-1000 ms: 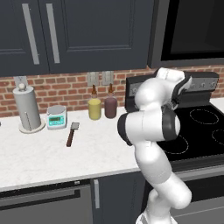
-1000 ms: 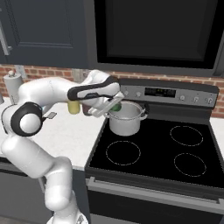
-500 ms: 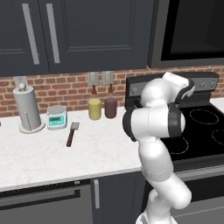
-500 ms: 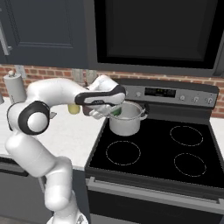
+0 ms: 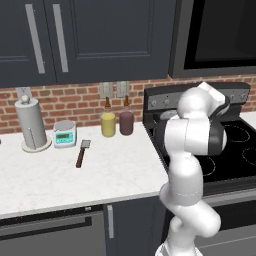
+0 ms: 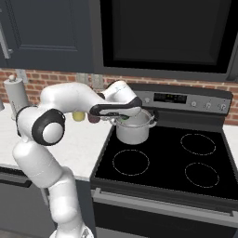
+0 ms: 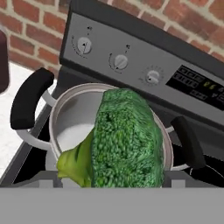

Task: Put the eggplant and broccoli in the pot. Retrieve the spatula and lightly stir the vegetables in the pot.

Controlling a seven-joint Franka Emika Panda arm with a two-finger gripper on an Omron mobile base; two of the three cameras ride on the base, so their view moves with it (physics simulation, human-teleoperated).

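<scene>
My gripper (image 6: 125, 117) hangs just above the mouth of the steel pot (image 6: 132, 132) on the stove's back left burner, and it is shut on the broccoli (image 7: 127, 140). In the hand view the green floret sits close up, covering much of the pot's (image 7: 70, 94) pale interior and its far rim. A green edge of the broccoli (image 6: 124, 119) peeks out under the hand. The eggplant is hidden. On the white counter the spatula (image 5: 81, 154) lies flat, with its dark handle toward me and its grey blade toward the wall.
A yellow jar (image 5: 108, 124) and a maroon jar (image 5: 126, 122) stand against the brick wall beside the stove. Further left are a small scale (image 5: 65, 134) and a paper towel roll (image 5: 32, 125). Stove knobs (image 7: 120, 61) sit right behind the pot.
The hand has moved right and slightly down with the broccoli, ending over the pot's mouth. The spatula has not moved.
</scene>
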